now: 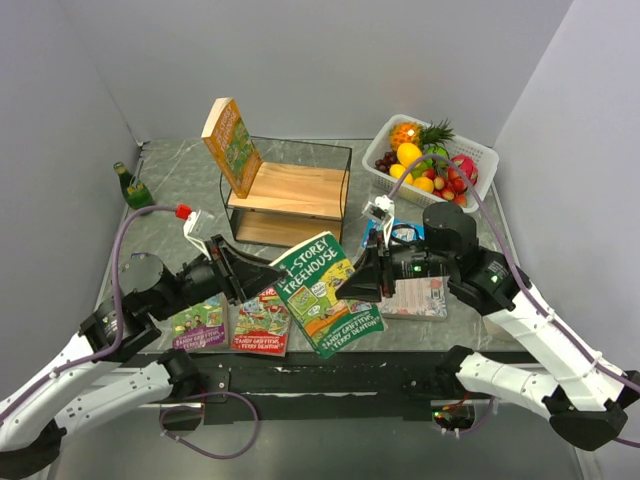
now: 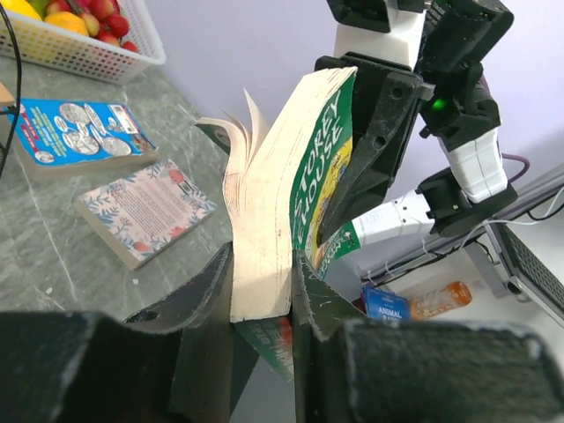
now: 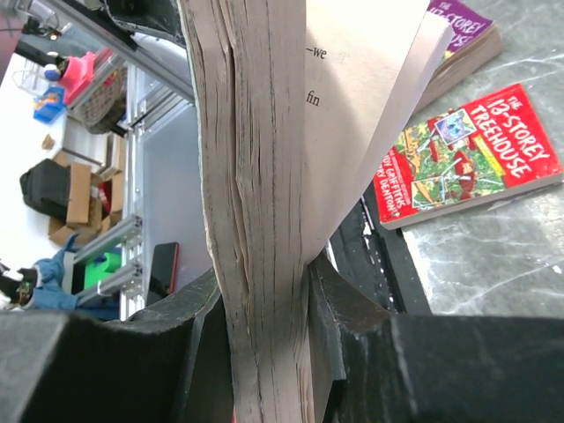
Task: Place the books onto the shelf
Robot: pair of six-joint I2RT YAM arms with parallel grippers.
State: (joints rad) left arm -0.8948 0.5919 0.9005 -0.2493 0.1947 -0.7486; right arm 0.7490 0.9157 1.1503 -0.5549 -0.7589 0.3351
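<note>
A green Treehouse book hangs above the table's front middle, gripped from both sides. My left gripper is shut on its page block from the left. From the right, my right gripper is shut on the same book, whose loose pages fan out. The shelf stands behind, with an orange book leaning upright on its top board. Purple and red books lie flat at front left. The pink book lies under the right arm.
A white fruit basket sits at the back right. A green bottle stands by the left wall. A blue book lies flat near the pink one, in front of the basket.
</note>
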